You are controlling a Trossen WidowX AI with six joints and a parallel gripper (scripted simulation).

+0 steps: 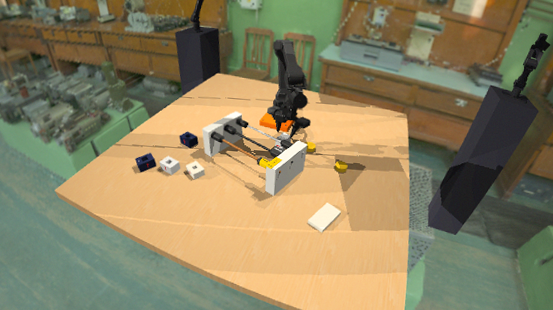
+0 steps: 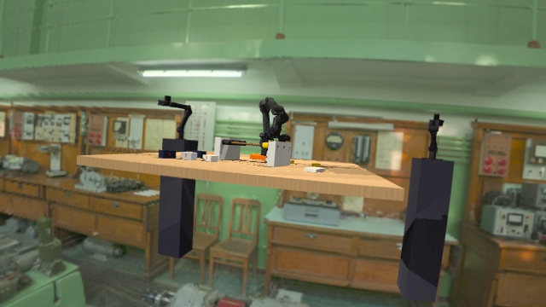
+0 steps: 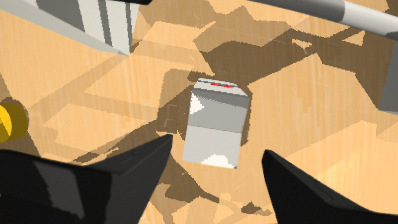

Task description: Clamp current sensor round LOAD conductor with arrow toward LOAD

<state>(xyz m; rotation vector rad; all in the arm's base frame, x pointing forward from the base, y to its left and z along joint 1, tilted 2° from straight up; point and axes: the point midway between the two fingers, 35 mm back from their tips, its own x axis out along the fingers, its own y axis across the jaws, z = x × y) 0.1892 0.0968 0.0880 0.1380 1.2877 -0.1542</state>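
A small grey-white sensor with a red mark at its far end stands on the table, a little ahead of my fingertips. Whether its jaw is open I cannot tell. My gripper is open and empty, pointing down, with one finger either side of the sensor's near end and visible gaps to both. A pale conductor runs beyond the sensor, not over it in the wrist view. A black conductor and a copper conductor run beside it. The LOAD lettering cannot be read.
Two pale end blocks hold the conductors. A yellow piece sits on the copper one. An orange block lies behind the gripper. Yellow discs, a white slab and several small boxes stand around.
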